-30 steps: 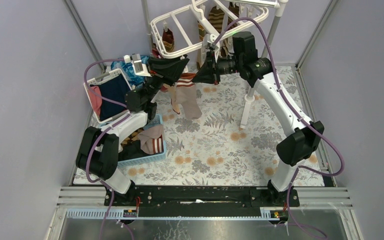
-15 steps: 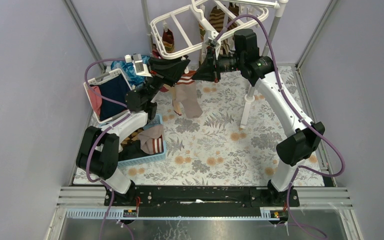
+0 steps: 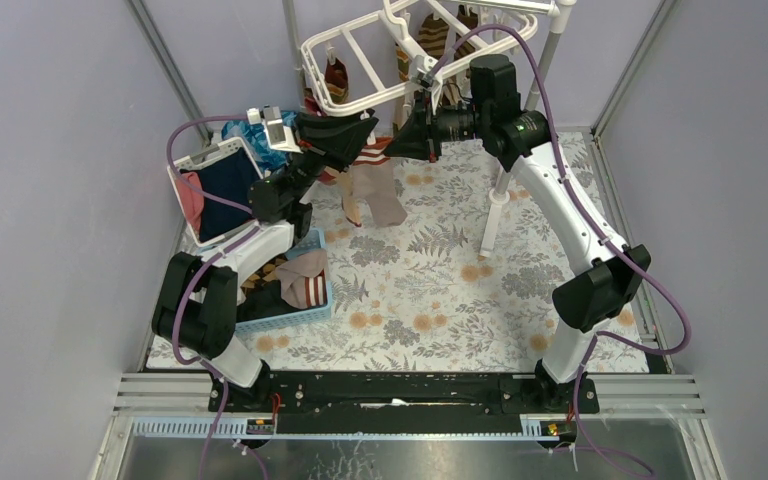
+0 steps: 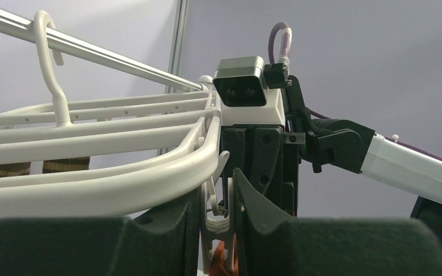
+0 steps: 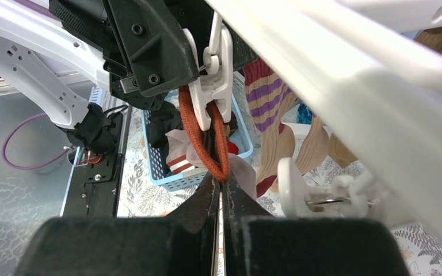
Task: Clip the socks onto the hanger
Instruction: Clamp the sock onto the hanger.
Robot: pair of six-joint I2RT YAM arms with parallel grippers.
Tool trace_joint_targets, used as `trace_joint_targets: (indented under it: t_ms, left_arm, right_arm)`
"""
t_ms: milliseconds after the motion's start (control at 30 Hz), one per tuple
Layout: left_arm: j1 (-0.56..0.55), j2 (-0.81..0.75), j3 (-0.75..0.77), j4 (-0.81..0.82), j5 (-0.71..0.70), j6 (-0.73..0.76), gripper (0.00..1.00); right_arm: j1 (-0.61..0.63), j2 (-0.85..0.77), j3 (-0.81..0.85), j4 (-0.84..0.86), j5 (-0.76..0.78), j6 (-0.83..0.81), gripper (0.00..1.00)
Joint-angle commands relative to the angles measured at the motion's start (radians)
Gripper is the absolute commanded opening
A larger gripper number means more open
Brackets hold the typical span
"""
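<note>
**Top external and both wrists: tan sock point(image 3: 378, 195) held up to a clip point(image 5: 214, 63) on the hanger point(image 4: 92, 187)**

From above I see both of my arms raised to the near-left rim of the hanger, which stands on its pale pole point(image 3: 552, 50) at the far side of the flowered tabletop point(image 3: 430, 290). My left hand point(image 3: 372, 124) comes in from the left and my right hand point(image 3: 390, 152) from the right. Their tips sit just beside each other under the rim.

On the left wrist camera, the dark fingers point(image 4: 259, 218) stand on either side of the white clip where it dangles from the curved rim. They are closed in against its sides.

On the right wrist camera, my right hand is shut tight. Its tips pinch the bottom of the sock's red cuff point(image 5: 198, 129). The cuff rises from those tips as a narrow loop, up to the mouth of the clip. I cannot tell whether the clip is biting the fabric.

The rest of the sock hangs down below the two hands. From this angle I cannot tell whether its foot touches the tabletop.

A striped pair point(image 3: 432, 38) hangs farther back on the hanger. More socks lie in the blue basket point(image 3: 280, 318) beside my left arm.
</note>
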Motion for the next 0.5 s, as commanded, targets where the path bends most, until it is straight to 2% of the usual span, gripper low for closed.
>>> trace_joint_targets:
  t_ms: [0,167,467]
  left_arm:
    - [0.008,0.017,0.024,0.082,0.027,-0.006,0.09]
    - [0.009,0.021,0.021,0.082,0.028,-0.004,0.09]
    - [0.010,0.027,0.028,0.082,0.033,-0.009,0.11]
  right_arm:
    - [0.009,-0.003,0.054,0.046,-0.003,0.045,0.00]
    - [0.009,-0.004,0.035,0.106,-0.050,0.117,0.00]
    - [0.009,-0.018,0.010,0.126,-0.052,0.135,0.00]
